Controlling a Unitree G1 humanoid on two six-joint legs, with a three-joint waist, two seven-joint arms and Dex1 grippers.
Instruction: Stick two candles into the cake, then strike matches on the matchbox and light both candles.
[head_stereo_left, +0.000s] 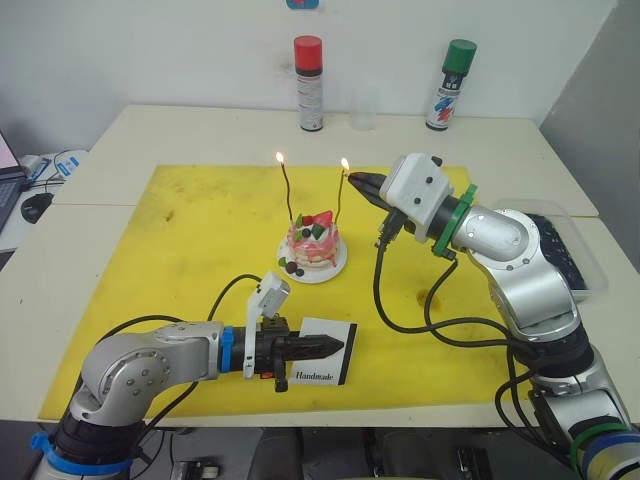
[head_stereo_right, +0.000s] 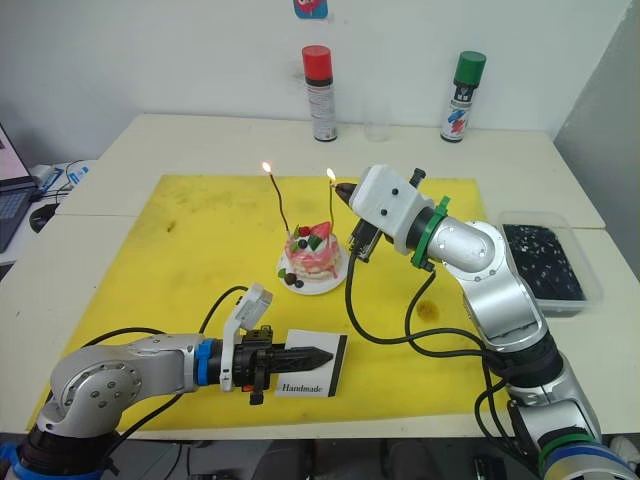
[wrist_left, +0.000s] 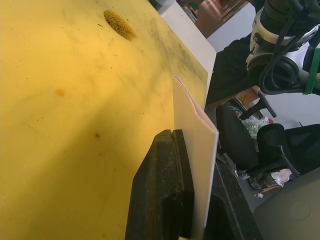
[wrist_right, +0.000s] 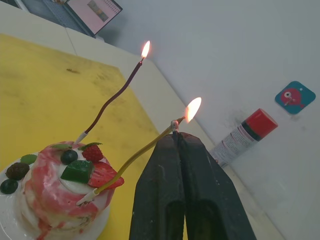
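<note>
The pink-and-white cake (head_stereo_left: 313, 247) sits on its small white plate in the middle of the yellow mat (head_stereo_left: 190, 250). Two candles stand in it, both burning: the left candle (head_stereo_left: 288, 195) and the right candle (head_stereo_left: 341, 203). My right gripper (head_stereo_left: 354, 179) is shut at the right candle's tip, and a flame (wrist_right: 192, 109) rises just off its fingertips (wrist_right: 172, 142), where a tiny stub of match shows. Near the mat's front edge, my left gripper (head_stereo_left: 335, 346) is shut on the white "Handmade" matchbox (head_stereo_left: 322, 368), whose edge (wrist_left: 196, 150) shows between the fingers.
A red-capped spray can (head_stereo_left: 309, 85), a clear cup (head_stereo_left: 363, 119) and a green-capped can (head_stereo_left: 449, 85) stand along the table's back. A clear tray (head_stereo_left: 590, 262) of dark bits lies at the right. Black cables (head_stereo_left: 395, 310) loop from the right arm over the mat.
</note>
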